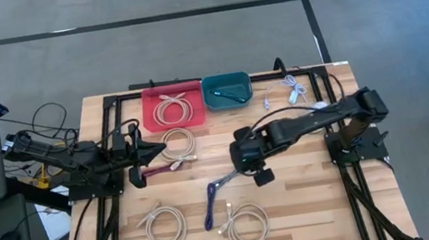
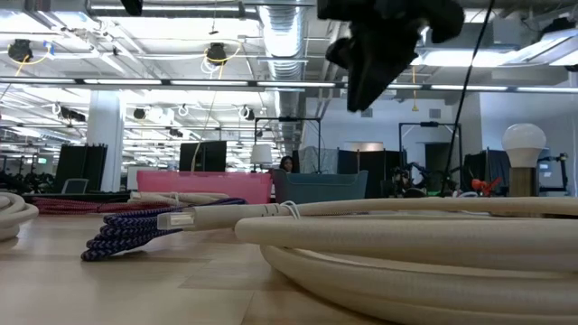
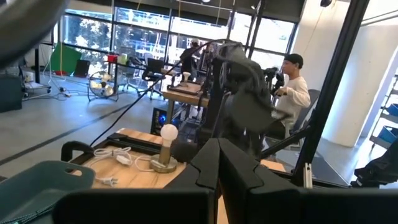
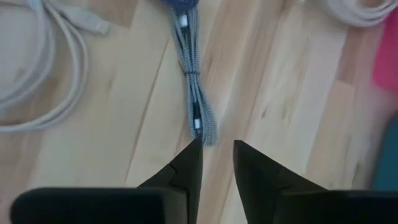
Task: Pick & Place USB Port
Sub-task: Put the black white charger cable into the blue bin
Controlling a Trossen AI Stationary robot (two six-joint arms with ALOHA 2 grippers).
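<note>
A blue braided USB cable [image 1: 217, 195] lies bundled on the wooden table, and its near end [image 4: 200, 127] shows just ahead of my right fingers. My right gripper [image 1: 248, 164] [image 4: 216, 144] hovers above that end, pointing down, open with a narrow gap. In the low view it hangs well above the table [image 2: 379, 50], while the blue cable [image 2: 149, 230] lies flat. My left gripper [image 1: 156, 149] [image 3: 218, 152] waits shut at the table's left, beside a white coil [image 1: 178, 146]. A red tray [image 1: 152, 95] holds a white cable, next to a teal bin [image 1: 211, 82].
White cable coils lie at the near side [image 1: 166, 224] [image 1: 246, 222], one large in the low view [image 2: 406, 244]. A maroon cable [image 1: 154, 170] lies near my left gripper. A thin white cable [image 1: 290, 88] sits by the far right. A person [image 3: 295, 93] shows beyond the table.
</note>
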